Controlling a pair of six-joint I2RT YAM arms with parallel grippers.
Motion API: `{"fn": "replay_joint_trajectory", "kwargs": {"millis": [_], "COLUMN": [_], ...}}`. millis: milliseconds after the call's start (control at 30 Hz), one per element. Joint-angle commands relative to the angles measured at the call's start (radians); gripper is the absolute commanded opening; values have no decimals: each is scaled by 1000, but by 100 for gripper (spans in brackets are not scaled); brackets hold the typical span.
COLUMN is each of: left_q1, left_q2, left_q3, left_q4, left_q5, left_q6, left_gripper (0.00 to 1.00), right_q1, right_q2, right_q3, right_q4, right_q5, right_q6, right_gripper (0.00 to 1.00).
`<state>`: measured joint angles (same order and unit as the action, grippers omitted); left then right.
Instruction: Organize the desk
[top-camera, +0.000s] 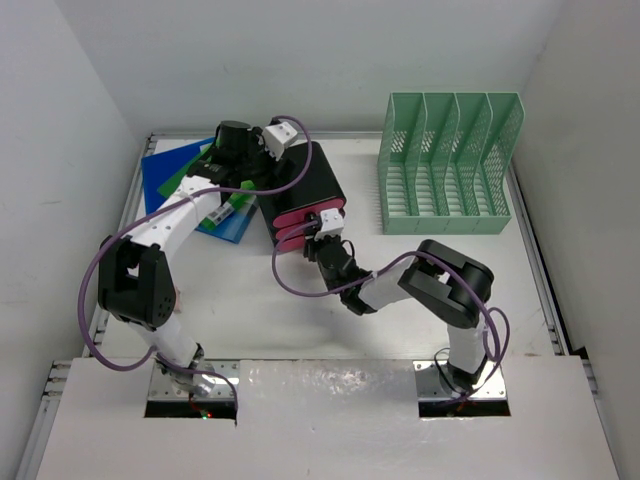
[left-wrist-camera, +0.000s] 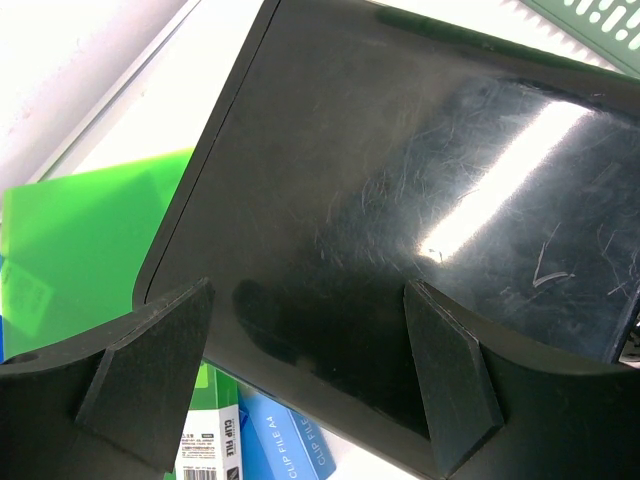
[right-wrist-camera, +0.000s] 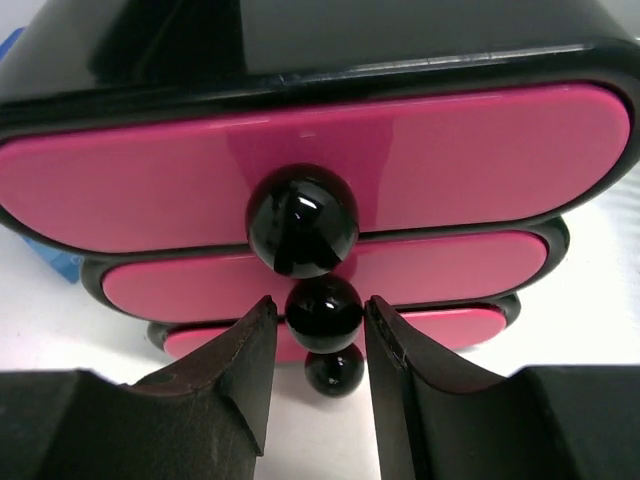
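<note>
White desk (top-camera: 300, 330) spreads under both arms from above, black drawer box (top-camera: 315, 175) mid-far. Left wrist: our left gripper (left-wrist-camera: 305, 375) gapes empty above the box. Right wrist: our right gripper (right-wrist-camera: 320, 345) narrowly flanks 1 knob (right-wrist-camera: 323, 312); we cannot tell if it pinches.

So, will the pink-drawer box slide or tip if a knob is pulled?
Probably slides: the drawer box looks like light glossy plastic on the smooth desk. Its round knobs look slippery, so the right gripper may slip.
</note>
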<state>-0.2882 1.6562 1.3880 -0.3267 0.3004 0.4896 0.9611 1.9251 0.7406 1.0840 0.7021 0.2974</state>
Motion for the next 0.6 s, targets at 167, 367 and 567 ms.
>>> {"fn": "replay_joint_trajectory", "kwargs": {"millis": [167, 367, 567], "left_q1": [-3, -5, -3], "left_q2": [24, 17, 14], "left_q3": [32, 37, 43], "left_q4": [-75, -94, -100], "left_q5": [-14, 0, -3], "left_q6": [18, 21, 20], "left_gripper": [75, 75, 75], "right_q1": [59, 45, -5], "right_q2": [-66, -15, 70], "right_q3": [-34, 2, 71], "right_q4": [-108, -170, -171], "right_q5": [56, 20, -36], "right_q6": [0, 109, 137], "right_gripper": [62, 61, 55]}}
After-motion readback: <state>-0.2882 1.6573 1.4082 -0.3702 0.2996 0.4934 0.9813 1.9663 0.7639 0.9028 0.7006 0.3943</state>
